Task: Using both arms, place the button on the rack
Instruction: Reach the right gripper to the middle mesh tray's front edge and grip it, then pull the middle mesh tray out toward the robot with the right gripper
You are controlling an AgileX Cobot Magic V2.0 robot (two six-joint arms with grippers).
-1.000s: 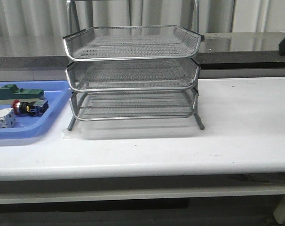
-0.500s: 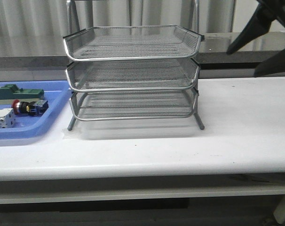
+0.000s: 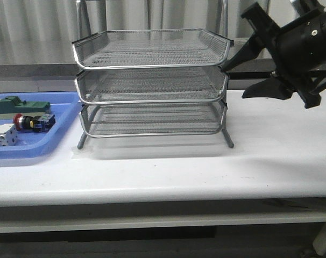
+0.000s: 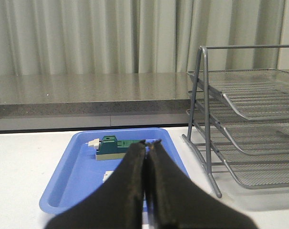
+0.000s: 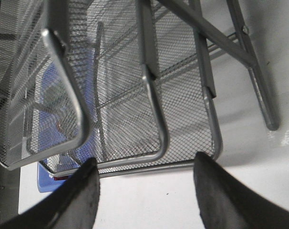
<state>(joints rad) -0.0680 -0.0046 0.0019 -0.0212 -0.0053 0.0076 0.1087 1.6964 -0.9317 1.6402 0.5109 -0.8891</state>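
Observation:
The button [image 3: 24, 122], red head on a black body with a blue rear block, lies in the blue tray [image 3: 55, 146] at the left. The three-tier silver wire rack [image 3: 152, 80] stands mid-table; it also shows in the left wrist view [image 4: 249, 119] and the right wrist view [image 5: 149, 95]. My right gripper [image 3: 234, 81] is open and empty, just off the rack's right side at middle-tier height; in its wrist view [image 5: 143, 164] the jaws stand wide apart over the table by the rack's front corner. My left gripper [image 4: 147, 143] is shut and empty, above the blue tray [image 4: 77, 181]; the fingers hide the button there.
A green block [image 3: 20, 106] and a white block [image 3: 2, 137] lie in the blue tray beside the button; the green block also shows in the left wrist view [image 4: 111, 147]. A grey counter and curtains run behind the white table [image 3: 281, 150].
My right arm has come in from the right edge of the front view and moved left to the rack's right side, jaws open. The button and rack have not moved.

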